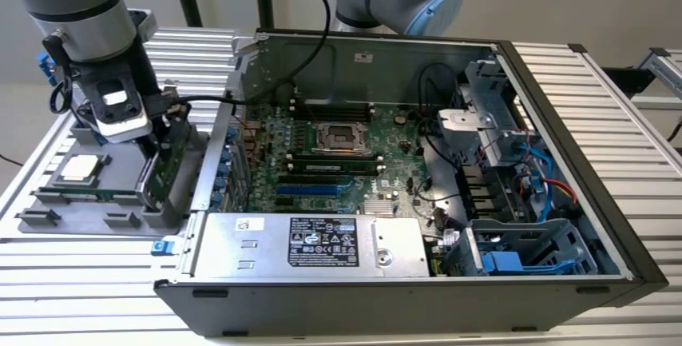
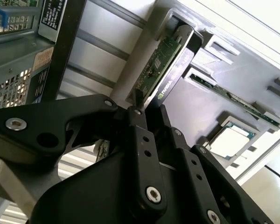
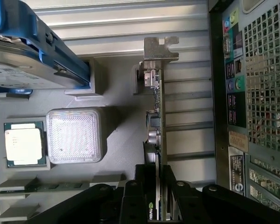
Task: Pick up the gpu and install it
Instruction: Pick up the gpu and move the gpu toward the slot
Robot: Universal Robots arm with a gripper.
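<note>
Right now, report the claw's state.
Claw: closed on the gpu, which stands on edge in the grey tray.

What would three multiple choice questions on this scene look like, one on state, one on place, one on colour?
1. The computer case is: A open; B closed; C overturned.
2. The gpu stands: A inside the case; B in the grey holder beside it; C on the floor.
3. The gpu's board is: A red; B blue; C green.
A: its inside lies exposed in the exterior view. B: it sits on edge in the holder's slot. C: green shows in the second wrist view.
</note>
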